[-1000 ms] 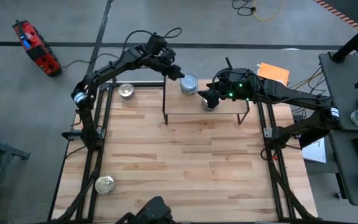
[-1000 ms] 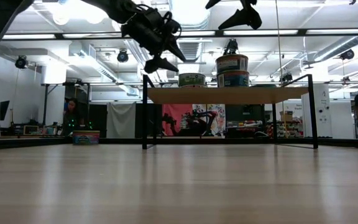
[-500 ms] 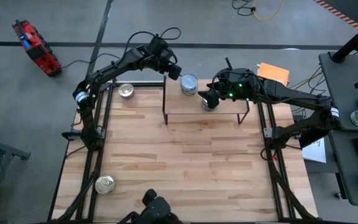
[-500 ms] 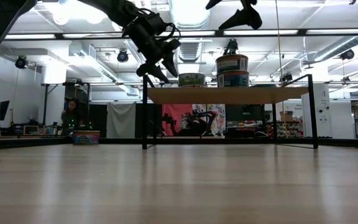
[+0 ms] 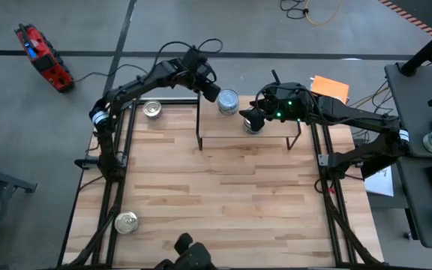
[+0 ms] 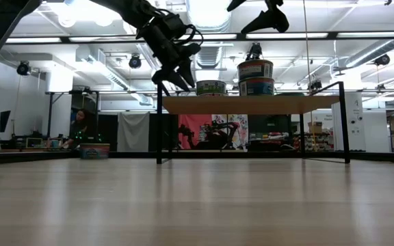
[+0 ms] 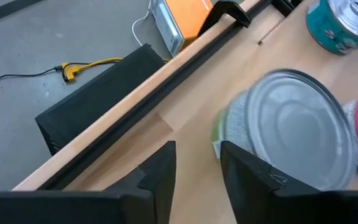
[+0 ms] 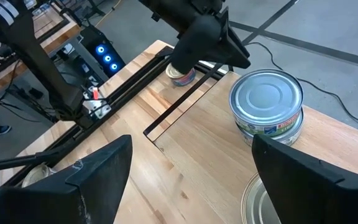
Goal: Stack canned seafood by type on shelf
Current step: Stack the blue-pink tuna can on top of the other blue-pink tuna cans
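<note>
The shelf [image 5: 246, 133] stands at the table's far edge. On its left end sits a silver-topped stack of two tins with a green label [image 5: 229, 101] [image 6: 211, 87] [image 7: 288, 134] [image 8: 266, 102]. Another stack of two tins [image 6: 255, 76] [image 5: 253, 124] stands further right. My left gripper [image 5: 211, 91] [image 6: 176, 78] [image 7: 197, 177] hovers just left of the green stack, tipped downward, fingers narrowly apart with only wood between them. My right gripper [image 5: 250, 114] [image 6: 264, 19] [image 8: 191, 186] hangs open, high above the right stack.
Two more tins stand on the butcher-block table: one at the far left [image 5: 152, 109] [image 8: 182, 74], one at the near left [image 5: 127, 222]. The table's black frame rails [image 5: 118, 150] run along both sides. The wide middle of the table [image 5: 223, 195] is bare wood.
My left gripper has turned at the wrist and tipped further downward beside the shelf's left end, close to the green stack. Its fingers have drawn closer together, with nothing taken between them. The tins have kept their places.
</note>
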You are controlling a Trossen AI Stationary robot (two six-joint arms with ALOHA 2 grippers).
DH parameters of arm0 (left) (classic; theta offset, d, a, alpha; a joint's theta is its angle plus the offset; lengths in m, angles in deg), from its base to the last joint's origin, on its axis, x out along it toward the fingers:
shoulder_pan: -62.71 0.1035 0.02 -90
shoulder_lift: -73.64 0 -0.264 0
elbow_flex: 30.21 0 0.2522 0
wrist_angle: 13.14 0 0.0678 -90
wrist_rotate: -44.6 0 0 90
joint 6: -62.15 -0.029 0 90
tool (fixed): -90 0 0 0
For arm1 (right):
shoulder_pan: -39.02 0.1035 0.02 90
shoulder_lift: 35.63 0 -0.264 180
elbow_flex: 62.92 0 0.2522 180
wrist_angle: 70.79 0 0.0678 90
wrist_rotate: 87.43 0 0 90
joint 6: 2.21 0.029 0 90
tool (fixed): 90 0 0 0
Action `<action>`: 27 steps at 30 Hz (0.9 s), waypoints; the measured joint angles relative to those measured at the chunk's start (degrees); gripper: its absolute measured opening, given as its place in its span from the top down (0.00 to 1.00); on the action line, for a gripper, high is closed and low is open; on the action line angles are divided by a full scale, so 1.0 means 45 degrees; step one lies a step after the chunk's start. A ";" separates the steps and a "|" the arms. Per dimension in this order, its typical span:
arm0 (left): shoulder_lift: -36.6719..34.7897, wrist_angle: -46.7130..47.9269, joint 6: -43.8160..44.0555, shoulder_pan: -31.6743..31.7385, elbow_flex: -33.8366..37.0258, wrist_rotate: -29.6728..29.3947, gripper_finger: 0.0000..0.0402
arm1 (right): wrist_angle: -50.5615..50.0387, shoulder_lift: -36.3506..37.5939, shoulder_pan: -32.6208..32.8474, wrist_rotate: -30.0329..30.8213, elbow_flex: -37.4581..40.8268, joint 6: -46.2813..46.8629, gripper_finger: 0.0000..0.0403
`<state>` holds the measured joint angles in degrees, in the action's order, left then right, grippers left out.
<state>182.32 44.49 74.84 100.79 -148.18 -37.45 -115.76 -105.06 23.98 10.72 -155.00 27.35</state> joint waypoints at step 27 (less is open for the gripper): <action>-0.0138 0.1104 -0.0161 -0.0554 -0.0010 0.0023 0.81 | -0.0114 0.0000 0.0032 -0.0136 0.0000 0.0097 0.18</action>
<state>181.70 49.46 74.11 98.30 -148.22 -37.35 -116.28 -105.06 24.12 10.10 -155.00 27.79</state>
